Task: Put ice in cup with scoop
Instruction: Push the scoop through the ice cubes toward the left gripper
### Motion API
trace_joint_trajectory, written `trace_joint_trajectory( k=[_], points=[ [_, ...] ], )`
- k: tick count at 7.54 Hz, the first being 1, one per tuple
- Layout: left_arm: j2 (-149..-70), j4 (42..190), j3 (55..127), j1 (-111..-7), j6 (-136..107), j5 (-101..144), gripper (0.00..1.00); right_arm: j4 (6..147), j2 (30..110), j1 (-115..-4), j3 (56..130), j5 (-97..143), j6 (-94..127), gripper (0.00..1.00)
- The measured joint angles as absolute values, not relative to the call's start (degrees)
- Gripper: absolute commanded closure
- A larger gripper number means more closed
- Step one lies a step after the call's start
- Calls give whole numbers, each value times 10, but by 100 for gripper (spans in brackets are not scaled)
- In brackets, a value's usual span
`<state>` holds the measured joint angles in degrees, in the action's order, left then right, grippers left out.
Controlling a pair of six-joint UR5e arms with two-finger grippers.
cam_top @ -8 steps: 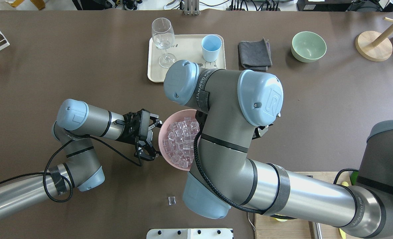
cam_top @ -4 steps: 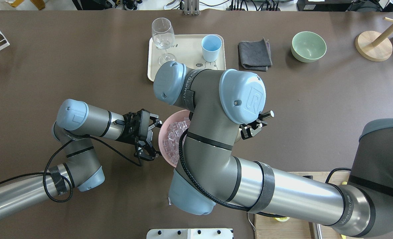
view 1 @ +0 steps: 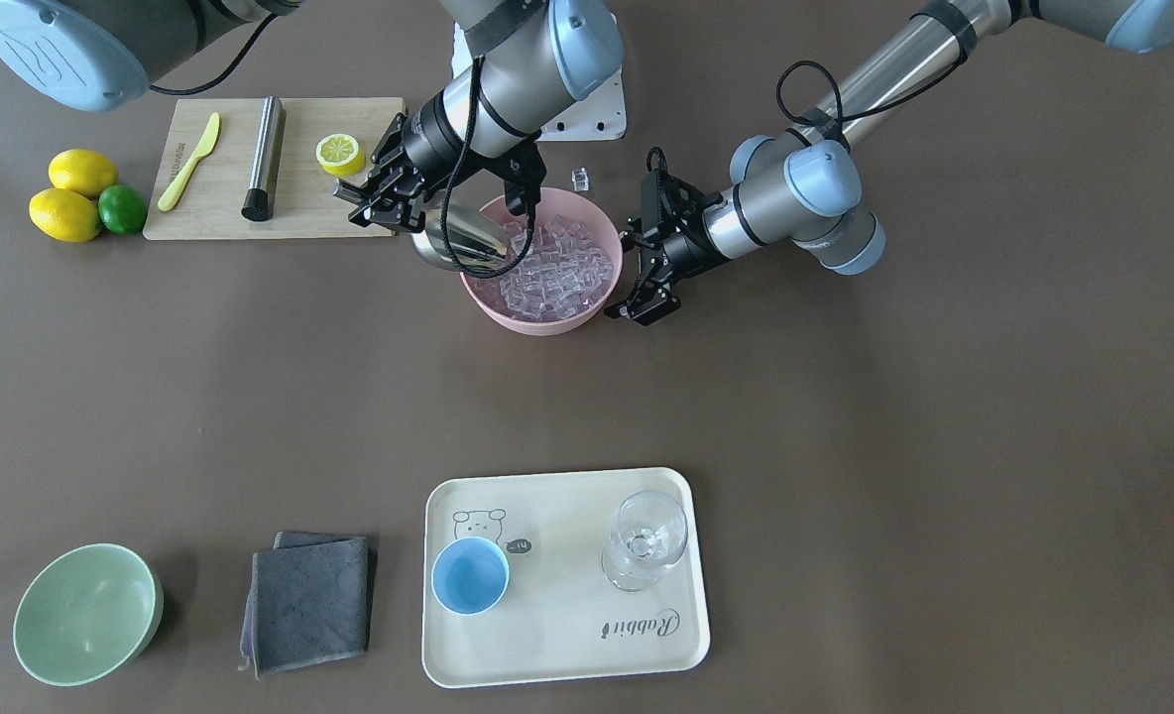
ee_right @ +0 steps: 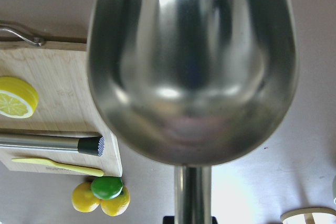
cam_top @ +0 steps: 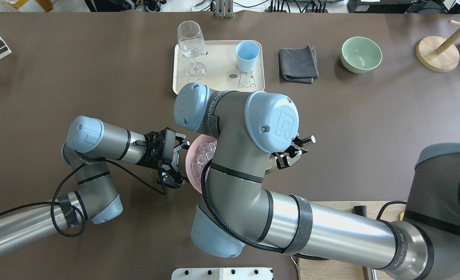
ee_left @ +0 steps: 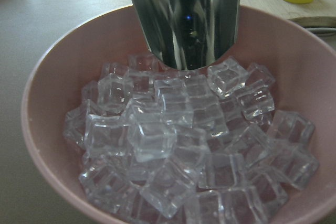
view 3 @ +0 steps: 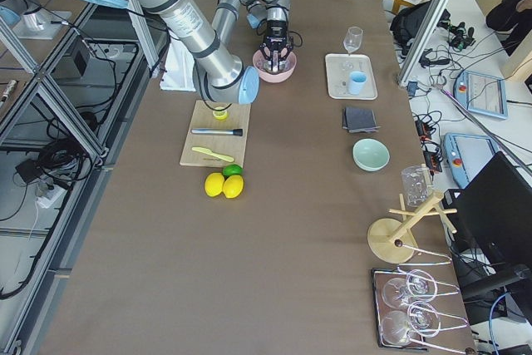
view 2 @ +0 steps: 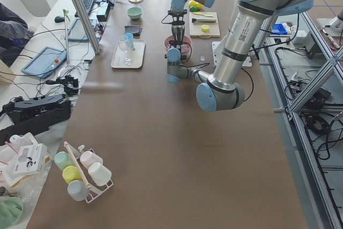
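The ice [ee_left: 178, 145] fills a pink bowl [view 1: 587, 302] at mid-table. My right gripper [view 1: 381, 203] is shut on the handle of the shiny steel scoop [view 1: 463, 238]. The scoop's trough tilts down over the bowl's rim, and its mouth [ee_left: 184, 19] touches the top cubes. In the right wrist view the scoop [ee_right: 191, 66] holds no ice. My left gripper [cam_top: 174, 161] stands open just beside the bowl's other side, with nothing between its fingers. The light-blue cup [view 1: 469, 576] stands upright on the cream tray [view 1: 557, 654], far from both grippers.
A stemmed glass [view 1: 646, 540] shares the tray. A grey cloth [view 1: 309, 600] and a green bowl [view 1: 86, 613] lie beside it. A cutting board [view 1: 299, 213] with a lemon half, steel cylinder and yellow knife sits behind the right gripper. One loose cube [view 1: 579, 179] lies behind the bowl.
My right arm has shifted a little left over the pink bowl, covering most of it in the overhead view and bringing the scoop along. The left arm has not moved.
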<state>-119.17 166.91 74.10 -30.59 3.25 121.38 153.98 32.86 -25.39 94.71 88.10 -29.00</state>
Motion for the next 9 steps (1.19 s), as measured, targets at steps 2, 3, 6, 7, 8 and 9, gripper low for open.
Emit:
trace_joint_trajectory(
  k=[2,3,6,7,8,9],
  points=[
    [-1192,1669,741,-306,33,1214,2,1525,327,-252,939,880,-288,100],
    [-1192,1669,741,-306,33,1214,2,1512,326,-251,929,879,-286,100],
    [-1192,1670,741,-306,33,1214,2,1480,315,-248,890,877,-277,100],
    [-1192,1670,740,-306,33,1214,2,1473,311,-247,880,877,-274,100],
    [-1192,1670,740,-306,33,1214,2,1469,309,-246,875,878,-272,100],
    [-1192,1670,740,-306,33,1214,2,1463,308,-245,872,878,-266,100]
  ],
)
